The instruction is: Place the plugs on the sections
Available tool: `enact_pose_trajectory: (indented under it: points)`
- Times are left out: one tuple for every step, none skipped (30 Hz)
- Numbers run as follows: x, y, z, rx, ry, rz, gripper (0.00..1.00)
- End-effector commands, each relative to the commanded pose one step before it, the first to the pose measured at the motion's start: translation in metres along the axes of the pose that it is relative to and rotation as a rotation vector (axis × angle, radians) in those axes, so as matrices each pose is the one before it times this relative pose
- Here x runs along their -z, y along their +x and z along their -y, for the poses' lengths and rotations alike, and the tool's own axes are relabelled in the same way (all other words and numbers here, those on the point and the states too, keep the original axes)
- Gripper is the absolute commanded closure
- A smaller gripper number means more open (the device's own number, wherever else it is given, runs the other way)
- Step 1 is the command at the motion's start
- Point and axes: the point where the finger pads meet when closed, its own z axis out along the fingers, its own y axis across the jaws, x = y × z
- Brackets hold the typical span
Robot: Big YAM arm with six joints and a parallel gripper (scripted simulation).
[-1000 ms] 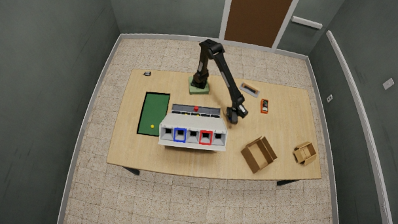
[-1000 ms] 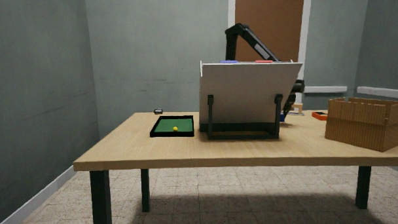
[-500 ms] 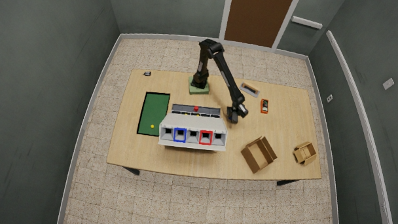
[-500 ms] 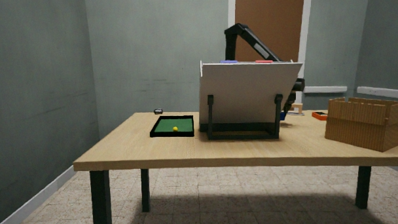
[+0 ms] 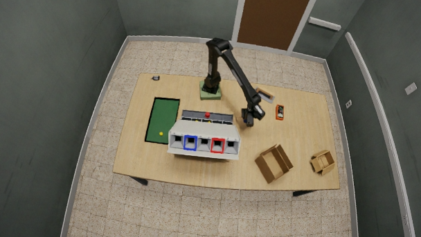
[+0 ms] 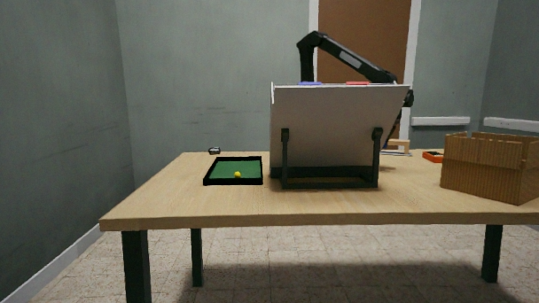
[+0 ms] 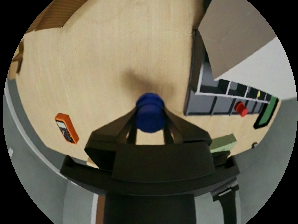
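Note:
My gripper point(image 5: 248, 123) point(image 7: 150, 111) is shut on the blue plug point(image 7: 150, 111) and holds it above the table, just right of the funnel rig. The white cover point(image 5: 204, 129) point(image 6: 332, 124) carries several funnels, among them a blue-banded funnel point(image 5: 190, 142) and a red-banded funnel point(image 5: 217, 145). Behind it lies the grey row of sections point(image 5: 192, 114) point(image 7: 212, 103). The red plug point(image 5: 207, 114) point(image 7: 242, 111) stands on the flat front part of a middle section. A yellow marble point(image 5: 160, 133) point(image 6: 238, 174) lies in the green tray point(image 5: 163, 111) point(image 6: 230, 168). In the side view the cover only partly hides the gripper.
Two open cardboard boxes point(image 5: 273, 163) point(image 5: 323, 161) stand at the table's right front. An orange device point(image 5: 280, 112) and a small wooden box point(image 5: 266, 94) lie right of the arm. The arm's green base point(image 5: 210, 94) is behind the rig. A small dark object point(image 5: 156, 77) lies at the far left corner.

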Motion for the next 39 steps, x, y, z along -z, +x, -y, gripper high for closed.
enact_pose_trajectory:
  points:
    - [0.03361,-0.01168,-0.02049,0.00282,-0.03922,0.03554,1.0]
    - [-0.00809,0.00128,0.00111,0.00139,0.02486,-0.02419,1.0]
    - [0.00511,-0.00006,-0.00007,-0.00016,-0.00025,0.00023,1.0]
    - [0.01275,-0.00057,-0.00048,-0.00027,-0.01525,0.01483,1.0]
    - [0.00933,-0.00034,-0.00028,-0.00047,-0.01015,0.00986,1.0]
    - [0.00318,-0.00005,-0.00005,-0.0003,-0.00013,0.00012,1.0]
    - [0.00249,-0.00002,-0.00003,0.00002,-0.0001,0.00009,1.0]
    - [0.00182,-0.00001,-0.00001,0.00024,-0.00007,0.00006,1.0]
    - [0.00119,0.0,-0.00001,0.00024,-0.00005,0.00004,1.0]
    - [-0.00332,0.0002,0.00015,0.00028,0.00727,-0.00707,1.0]
    - [-0.00743,0.00041,0.00031,0.00044,0.01407,-0.01369,1.0]
    - [-0.00191,0.00009,0.00007,0.00043,0.00357,-0.00347,1.0]
    - [0.0,0.0,0.0,0.00013,0.0,0.0,1.0]
    - [0.0015,-0.00007,-0.00005,-0.00004,-0.00275,0.00268,1.0]
    - [0.00052,-0.00002,-0.00002,-0.00001,-0.00095,0.00092,1.0]
    - [0.00006,0.0,0.0,0.0,-0.00011,0.00011,1.0]
    - [0.0,0.0,0.0,0.0,0.0,0.0,1.0]
    - [0.0,0.0,0.0,0.0,0.0,0.0,1.0]
    - [0.0,0.0,0.0,0.0,0.0,0.0,1.0]
    - [0.0,0.0,0.0,0.0,0.0,0.0,1.0]
    - [0.0,0.0,0.0,0.0,0.0,0.0,1.0]
    - [0.0,0.0,0.0,0.0,0.0,0.0,1.0]
    - [0.0,0.0,0.0,0.0,0.0,0.0,1.0]
    - [0.0,0.0,0.0,0.0,0.0,0.0,1.0]
    - [0.0,0.0,0.0,0.0,0.0,0.0,1.0]
    - [0.0,0.0,0.0,0.0,0.0,0.0,1.0]
    - [0.0,0.0,0.0,0.0,0.0,0.0,1.0]
    - [0.0,0.0,0.0,0.0,0.0,0.0,1.0]
    - [0.0,0.0,0.0,0.0,0.0,0.0,1.0]
    - [0.0,0.0,0.0,0.0,0.0,0.0,1.0]
    - [0.0,0.0,0.0,0.0,0.0,0.0,1.0]
    - [0.0,0.0,0.0,0.0,0.0,0.0,1.0]
    - [0.0,0.0,0.0,0.0,0.0,0.0,1.0]
    - [0.0,0.0,0.0,0.0,0.0,0.0,1.0]
    - [0.0,0.0,0.0,0.0,0.0,0.0,1.0]
    - [0.0,0.0,0.0,0.0,0.0,0.0,1.0]
    - [0.0,0.0,0.0,0.0,0.0,0.0,1.0]
    - [0.0,0.0,0.0,0.0,0.0,0.0,1.0]
    - [0.0,0.0,0.0,0.0,0.0,0.0,1.0]
